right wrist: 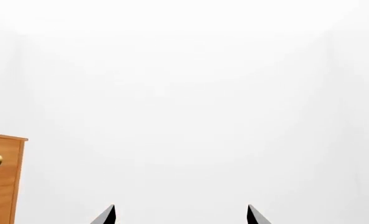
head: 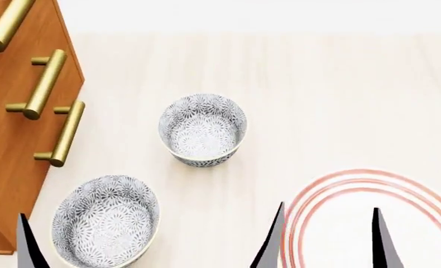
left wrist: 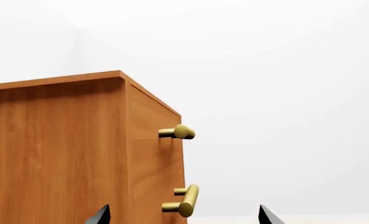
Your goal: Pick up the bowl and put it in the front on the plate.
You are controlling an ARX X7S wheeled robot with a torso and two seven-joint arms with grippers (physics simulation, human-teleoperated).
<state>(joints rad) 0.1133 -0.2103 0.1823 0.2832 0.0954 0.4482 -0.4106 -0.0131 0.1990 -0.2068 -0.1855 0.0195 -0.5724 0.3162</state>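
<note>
Two small grey-floral bowls stand on the pale table in the head view: a far bowl [head: 202,129] near the middle and a near bowl [head: 105,220] at the lower left. The large white plate [head: 340,184] with red rings lies at the lower right, cut off by the frame edge. My right gripper [head: 326,244] hangs open over the plate's left part, holding nothing. Only one finger [head: 25,245] of my left gripper shows there, just left of the near bowl. In the wrist views, the left gripper [left wrist: 184,215] and the right gripper [right wrist: 181,215] are both open and empty; neither view shows a bowl.
A wooden cabinet [head: 19,139] with brass bar handles [head: 48,84] stands along the table's left side, close to the near bowl. It also fills the left wrist view as the cabinet [left wrist: 60,149], and a cabinet corner [right wrist: 1,177] shows in the right wrist view.
</note>
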